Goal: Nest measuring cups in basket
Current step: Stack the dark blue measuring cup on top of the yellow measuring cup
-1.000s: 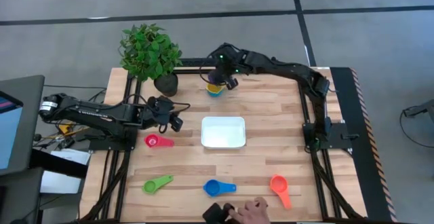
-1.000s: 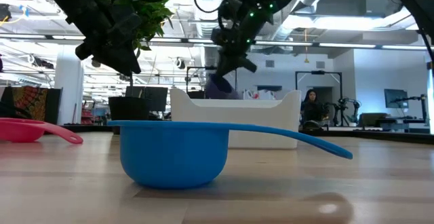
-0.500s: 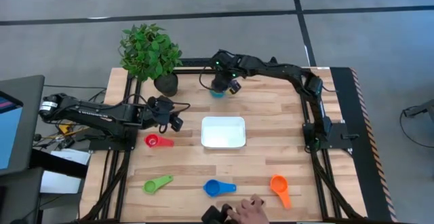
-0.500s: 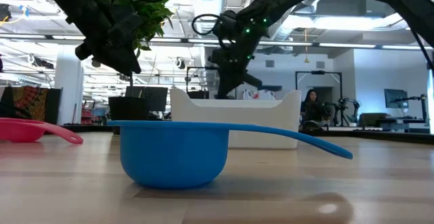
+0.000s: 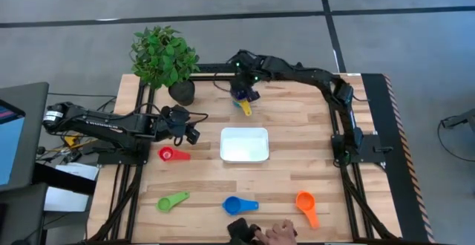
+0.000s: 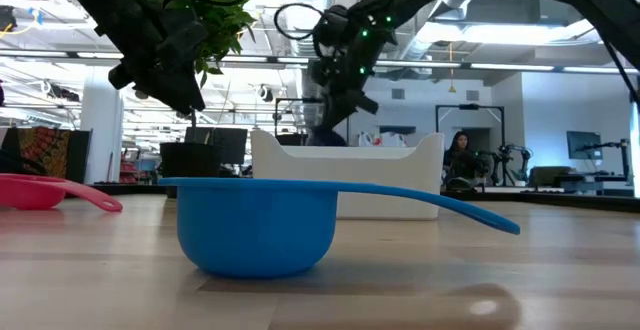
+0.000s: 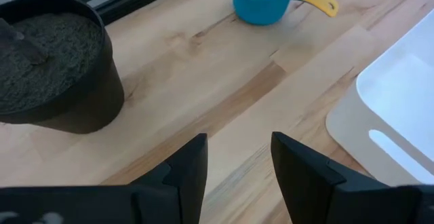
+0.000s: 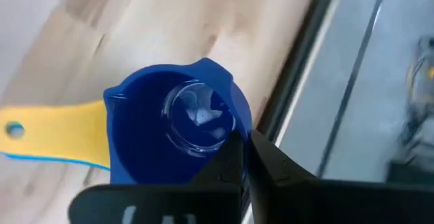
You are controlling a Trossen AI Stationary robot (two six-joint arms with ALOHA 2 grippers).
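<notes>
The navy measuring cup [image 8: 169, 125] sits over the yellow cup [image 8: 47, 139], which is nested in the light blue cup [image 7: 261, 7] near the table's far edge. My right gripper [image 5: 243, 93] is above this stack, shut on the navy cup. The yellow handle [image 5: 245, 109] sticks out toward the near edge. The white basket [image 5: 244, 144] lies mid-table. Red [image 5: 169, 154], green [image 5: 172, 200], blue [image 5: 239, 205] and orange [image 5: 306, 204] cups rest on their bowls on the table. My left gripper [image 5: 191, 134] hovers open, left of the basket. My right gripper holds the navy cup by its rim [image 8: 227, 137], pinched between the two shut fingers [image 8: 237, 163], coming from above and pointing down. The cup stays upright with its bowl over the yellow cup. It is not yet seated in it.
A potted plant [image 5: 163, 56] in a dark pot [image 7: 54, 68] stands at the far left corner, close to the stack. A person's hand [image 5: 280, 232] with a dark object [image 5: 237, 230] is at the near edge. Bare wood lies right of the basket.
My right gripper has come down with the navy cup toward the yellow and light blue stack, staying shut. The yellow handle now shows pointing toward the near edge. The hand at the near edge has shifted slightly.
</notes>
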